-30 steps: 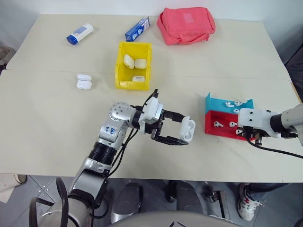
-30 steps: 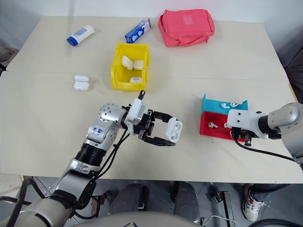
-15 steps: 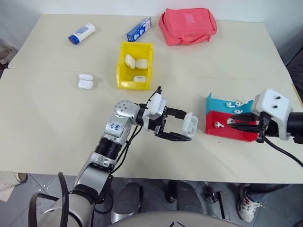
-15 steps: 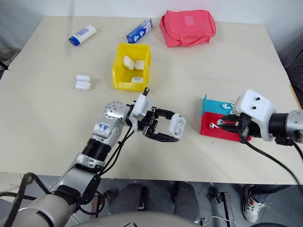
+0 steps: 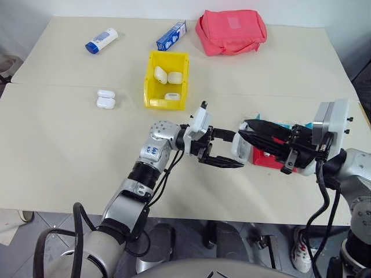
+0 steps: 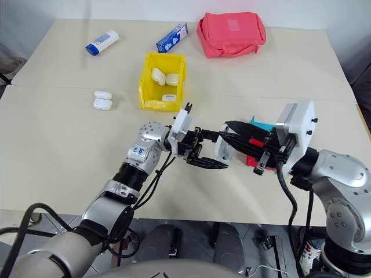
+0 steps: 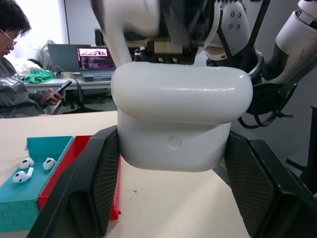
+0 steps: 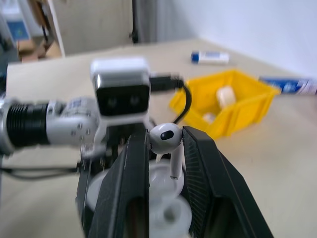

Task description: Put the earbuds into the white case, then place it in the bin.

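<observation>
One earbud [image 8: 165, 137], pinched between my right gripper [image 8: 166, 148] fingers, poised just above the open white case [image 7: 181, 119], which my left gripper [image 5: 223, 149] clamps in mid-air over the table [image 5: 69, 150]. Risk: slight misalignment jams the stem on the rim, and the bud drops. Yellow bin [image 5: 149, 87] waits well apart, cases already inside.

My robot's shiny silver metal left arm [image 5: 152, 155] has black cables, and its right arm wears a white box-shaped wrist block [image 5: 330, 120] with small screws.
</observation>
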{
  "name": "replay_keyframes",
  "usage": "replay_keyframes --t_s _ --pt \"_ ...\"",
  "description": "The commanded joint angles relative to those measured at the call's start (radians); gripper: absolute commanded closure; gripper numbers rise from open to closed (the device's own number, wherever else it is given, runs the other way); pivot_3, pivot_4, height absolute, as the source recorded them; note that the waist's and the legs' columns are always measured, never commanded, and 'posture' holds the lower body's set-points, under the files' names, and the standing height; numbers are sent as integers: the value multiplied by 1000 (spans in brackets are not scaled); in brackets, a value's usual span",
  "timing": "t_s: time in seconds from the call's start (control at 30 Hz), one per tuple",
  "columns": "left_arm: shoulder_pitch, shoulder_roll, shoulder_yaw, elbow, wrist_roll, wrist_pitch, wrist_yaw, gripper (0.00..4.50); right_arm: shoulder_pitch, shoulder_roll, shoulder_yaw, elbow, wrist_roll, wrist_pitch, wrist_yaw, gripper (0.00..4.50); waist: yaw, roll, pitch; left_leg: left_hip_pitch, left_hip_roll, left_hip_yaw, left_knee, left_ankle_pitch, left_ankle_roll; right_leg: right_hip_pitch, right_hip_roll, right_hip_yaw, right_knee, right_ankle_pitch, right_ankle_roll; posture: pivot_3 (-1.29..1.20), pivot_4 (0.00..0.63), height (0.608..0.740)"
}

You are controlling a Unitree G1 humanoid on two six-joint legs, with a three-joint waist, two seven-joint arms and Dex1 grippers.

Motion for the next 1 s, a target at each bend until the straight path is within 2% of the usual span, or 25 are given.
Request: replay_keyframes --t_s 0.03,0.37,0.8,1.0 --pt "-28 -17 15 -22 -19 -7 -1 1703 27 0 30 2 13 -52 -18 3899 0 0 0 0 0 0 0 0 0 0 0 0 0 0 0 0 150 740" --pt "-32 -13 38 -30 -23 -6 10 1703 102 -6 39 28 30 -115 -61 3899 -1 0 0 0 0 1 0 -1 1 0 0 0 0 0 0 0 150 740" --pt "-45 -18 49 2 -8 -26 11 1703 55 20 70 35 113 -122 -176 3899 0 0 0 0 1 1 0 -1 2 0 0 0 -1 0 0 0 150 740" --pt "-60 -23 56 34 -2 -42 10 1703 36 52 59 31 211 -110 -250 3899 0 0 0 0 1 1 0 -1 3 0 0 1 -1 0 0 0 150 740"
